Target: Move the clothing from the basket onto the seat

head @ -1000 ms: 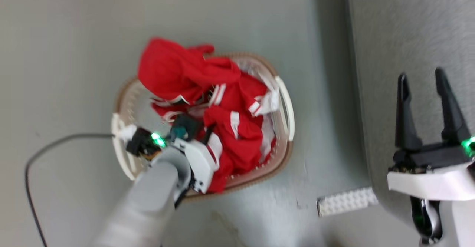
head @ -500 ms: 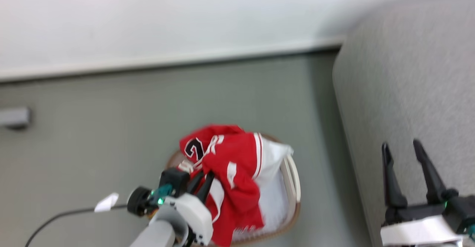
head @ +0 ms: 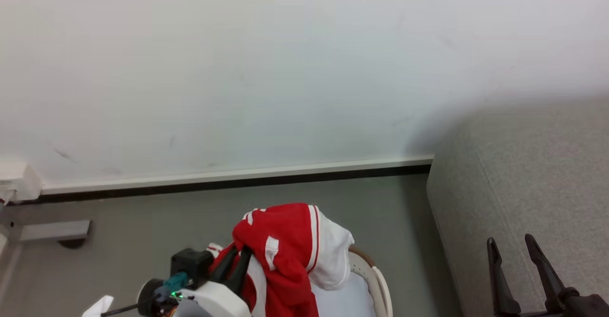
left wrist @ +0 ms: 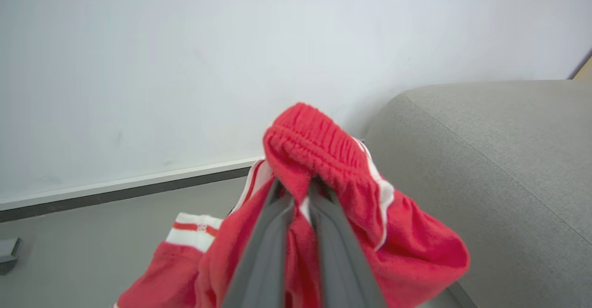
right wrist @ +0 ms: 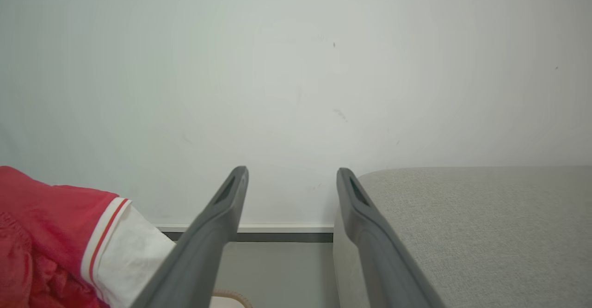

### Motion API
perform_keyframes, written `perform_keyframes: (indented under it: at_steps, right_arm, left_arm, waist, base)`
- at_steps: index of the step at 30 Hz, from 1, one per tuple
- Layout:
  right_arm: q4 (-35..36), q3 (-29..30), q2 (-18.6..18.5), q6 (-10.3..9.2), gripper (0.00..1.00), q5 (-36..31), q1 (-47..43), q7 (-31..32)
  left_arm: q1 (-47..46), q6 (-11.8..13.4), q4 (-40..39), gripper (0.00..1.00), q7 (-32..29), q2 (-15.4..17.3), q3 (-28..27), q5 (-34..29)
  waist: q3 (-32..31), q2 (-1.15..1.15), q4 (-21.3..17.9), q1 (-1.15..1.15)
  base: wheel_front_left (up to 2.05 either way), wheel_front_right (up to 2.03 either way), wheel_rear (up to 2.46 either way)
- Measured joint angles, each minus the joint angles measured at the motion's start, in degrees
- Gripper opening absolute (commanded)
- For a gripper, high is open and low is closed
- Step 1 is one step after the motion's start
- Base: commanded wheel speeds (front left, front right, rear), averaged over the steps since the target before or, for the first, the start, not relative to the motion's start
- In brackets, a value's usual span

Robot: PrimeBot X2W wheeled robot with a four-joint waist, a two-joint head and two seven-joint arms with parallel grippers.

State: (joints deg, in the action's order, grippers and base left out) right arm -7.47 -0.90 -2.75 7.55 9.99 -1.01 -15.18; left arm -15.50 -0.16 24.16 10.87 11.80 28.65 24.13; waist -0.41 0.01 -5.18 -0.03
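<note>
Left of seat (head: 523, 188), close by its rounded edge: clothing (head: 285, 241), red bundle, hung from left gripper (head: 234, 255); jaws closed tight on gathered waistband, long axis drooping downward. Carry direction judged rightward, toward seat. Right gripper (head: 509, 241) stood nearer seat, jaws wide apart, empty.

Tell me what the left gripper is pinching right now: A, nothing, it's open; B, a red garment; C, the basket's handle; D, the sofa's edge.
B: in the left wrist view the left gripper has its two fingers closed on the red garment, whose gathered waistband bunches over the tips, and in the head view the cloth hangs above the basket.
</note>
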Motion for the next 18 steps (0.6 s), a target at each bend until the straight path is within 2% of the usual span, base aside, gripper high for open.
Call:
perform_keyframes:
  at_steps: [11,18]
  right_arm:
    - [0.05,-0.01,0.0,0.0,1.0,0.2,-0.52,0.0]
    - [-0.01,-0.71,-0.01,0.0,1.0,0.44,-0.48,0.0]
  left_arm:
    - [4.21,3.24,-10.31,0.0,-4.0,3.33,-1.43,1.24]
    - [5.13,4.05,-13.27,0.0,-5.23,4.04,-1.41,1.6]
  waist:
    - [-1.62,0.0,-0.91,0.02]
    - [-1.27,0.0,-1.33,0.02]
  base:
    - [0.0,0.0,0.0]
    - [0.0,0.0,0.0]
